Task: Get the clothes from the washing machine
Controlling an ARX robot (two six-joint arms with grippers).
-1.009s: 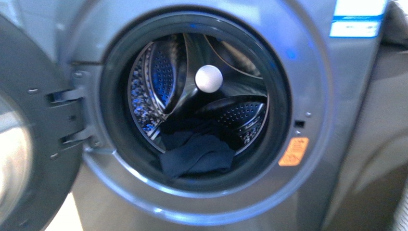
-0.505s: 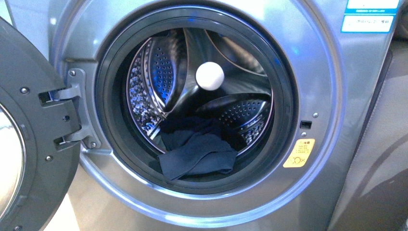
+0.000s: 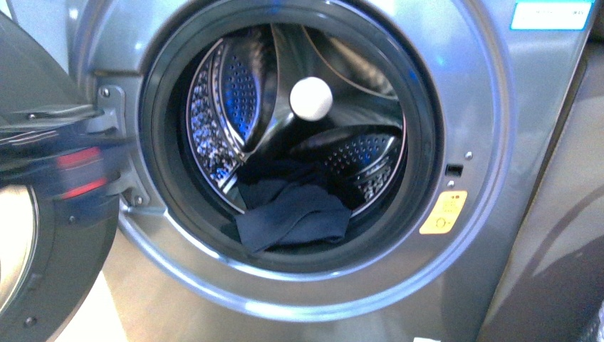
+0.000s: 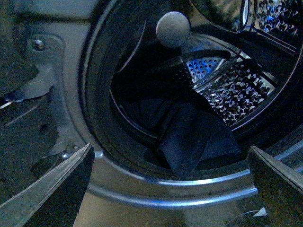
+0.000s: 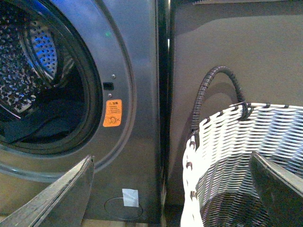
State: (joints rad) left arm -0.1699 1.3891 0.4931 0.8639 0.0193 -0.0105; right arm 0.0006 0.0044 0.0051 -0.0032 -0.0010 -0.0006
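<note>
At six o'clock in perforated drum (image 3: 235, 92), we log smooth navy clothes (image 3: 295, 224), folds murky, left gripper (image 4: 169, 147), right gripper (image 5: 170, 156) gaping, empty

The washing machine (image 3: 498, 128) wears a grey, satin metallic shell. Its perforated drum (image 3: 231, 92) gleams like polished steel behind a matt black, rubber-like seal (image 3: 160, 185). The clothes (image 3: 295, 221) are smooth, matt navy cloth. The basket (image 5: 246, 142) is woven of glossy white and dark strips.

Left gripper (image 4: 169, 151), right gripper (image 5: 170, 158) — dark wedge fingers (image 4: 57, 189), pale grey bevelled edges. Left arm (image 3: 68, 167) blurred, dark, red-marked.
</note>
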